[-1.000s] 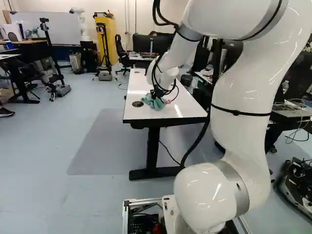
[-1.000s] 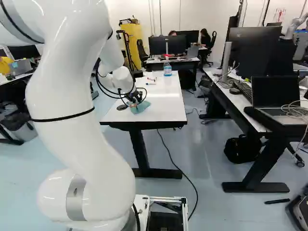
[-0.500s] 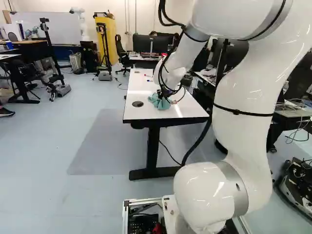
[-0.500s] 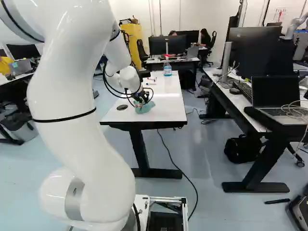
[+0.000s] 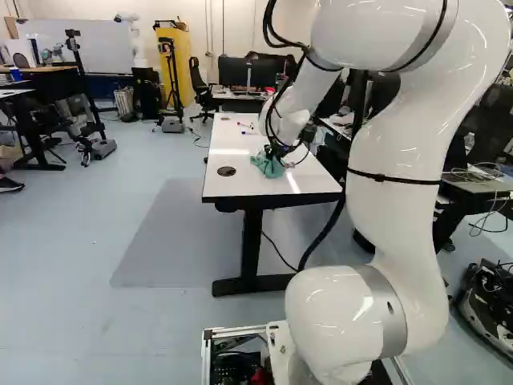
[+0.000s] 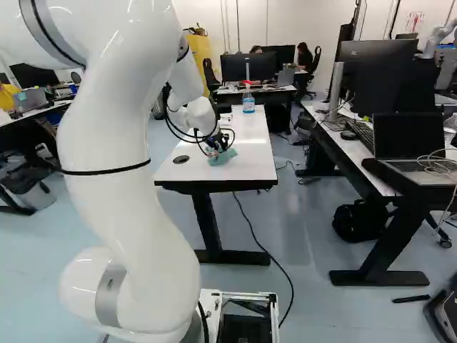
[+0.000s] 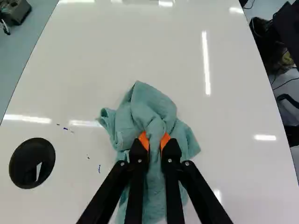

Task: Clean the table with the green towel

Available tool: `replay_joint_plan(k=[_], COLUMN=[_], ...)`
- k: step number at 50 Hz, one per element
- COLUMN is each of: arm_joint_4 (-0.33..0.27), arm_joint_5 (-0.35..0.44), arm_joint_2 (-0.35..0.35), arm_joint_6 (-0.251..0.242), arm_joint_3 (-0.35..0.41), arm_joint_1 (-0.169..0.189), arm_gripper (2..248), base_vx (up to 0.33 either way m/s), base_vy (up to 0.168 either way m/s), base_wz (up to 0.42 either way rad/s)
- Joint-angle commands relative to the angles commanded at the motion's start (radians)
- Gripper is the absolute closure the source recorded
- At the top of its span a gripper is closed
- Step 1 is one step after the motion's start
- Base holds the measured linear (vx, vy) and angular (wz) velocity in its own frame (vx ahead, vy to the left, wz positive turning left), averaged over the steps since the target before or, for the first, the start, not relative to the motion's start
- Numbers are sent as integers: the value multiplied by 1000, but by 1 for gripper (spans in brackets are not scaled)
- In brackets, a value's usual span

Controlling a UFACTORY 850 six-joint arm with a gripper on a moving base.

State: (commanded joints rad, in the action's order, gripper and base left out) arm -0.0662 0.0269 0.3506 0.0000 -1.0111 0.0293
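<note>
At the near part of the white table [image 5: 232, 182], my gripper [image 5: 276, 152] presses down on the green towel [image 5: 268, 167]. In the wrist view the gripper [image 7: 156, 140] is shut on a bunched fold of the towel [image 7: 154, 107], with an orange pad on each side. The cloth lies crumpled on the tabletop [image 7: 126, 42], spreading around and under the fingers. Small dark marks [image 7: 99, 168] show on the surface between the towel and the round black grommet [image 7: 32, 163].
Markers [image 6: 225, 117] and a clear bottle [image 6: 248, 100] stand or lie toward the table's far end. A second desk [image 6: 335, 150] with monitors and a laptop is on the right in the right base view. Another robot [image 5: 132, 40] stands far back.
The arm has carried the towel across the tabletop toward the right of both base views, with the gripper still shut on it. The base has not moved.
</note>
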Motion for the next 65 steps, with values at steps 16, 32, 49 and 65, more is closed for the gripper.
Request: replay_joint_plan(k=[16, 32, 49, 65], arm_joint_4=[0, 0, 0, 0], arm_joint_5=[0, 0, 0, 0], arm_joint_2=[62, 101, 124, 124], arm_joint_6=[0, 0, 0, 0], arm_joint_3=[-78, -128, -159, -158], arm_joint_1=[-20, -59, -106, -150], arm_gripper=[204, 204, 204, 204], base_vx=[0, 0, 0, 0], base_vy=[0, 0, 0, 0], base_wz=[0, 0, 0, 0])
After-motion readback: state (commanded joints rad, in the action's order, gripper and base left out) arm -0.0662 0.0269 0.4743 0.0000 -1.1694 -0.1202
